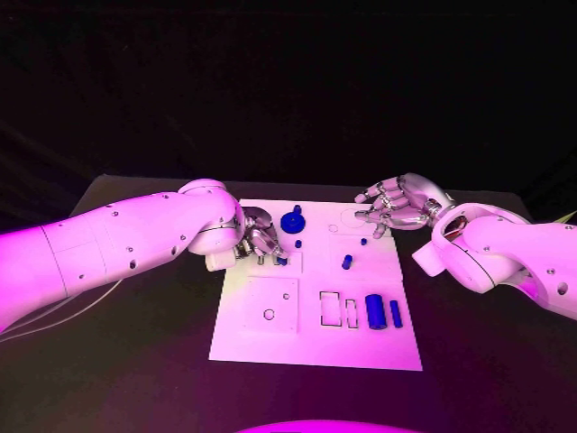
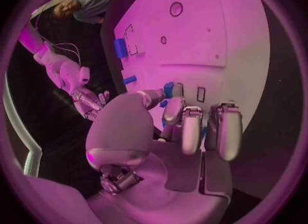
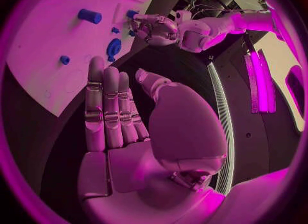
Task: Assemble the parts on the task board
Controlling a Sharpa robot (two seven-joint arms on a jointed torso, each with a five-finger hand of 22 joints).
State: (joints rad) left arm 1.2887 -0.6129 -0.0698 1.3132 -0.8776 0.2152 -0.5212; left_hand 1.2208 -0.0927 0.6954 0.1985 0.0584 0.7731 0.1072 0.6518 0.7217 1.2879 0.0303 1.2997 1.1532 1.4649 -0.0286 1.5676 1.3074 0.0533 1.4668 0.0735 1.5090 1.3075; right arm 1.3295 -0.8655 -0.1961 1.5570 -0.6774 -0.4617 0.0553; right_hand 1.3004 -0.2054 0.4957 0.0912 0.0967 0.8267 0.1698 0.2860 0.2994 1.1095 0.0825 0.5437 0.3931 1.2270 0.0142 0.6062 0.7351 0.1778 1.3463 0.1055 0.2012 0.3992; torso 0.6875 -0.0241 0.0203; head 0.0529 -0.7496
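My left hand [image 1: 258, 236] is down on the left side of the task board [image 1: 317, 347], about midway along its left edge, fingers curled in toward the surface. In the left wrist view the thumb and a finger meet around a small blue part [image 2: 168, 89], so I record it as pinched, the part's lower end at or just above the white plate; I cannot tell whether it touches. My right hand [image 1: 395, 203] hovers over the far right corner of the board, fingers straight and side by side in the right wrist view, palm bare, holding nothing. A round blue gear-like part [image 1: 293, 221] sits on the far part of the board, just right of my left hand. A small blue peg [image 1: 347, 262] stands near the board's middle. Two blue cylinders [image 1: 376, 311] lie side by side on the near right part, beside a pair of rectangular slots [image 1: 330, 308].
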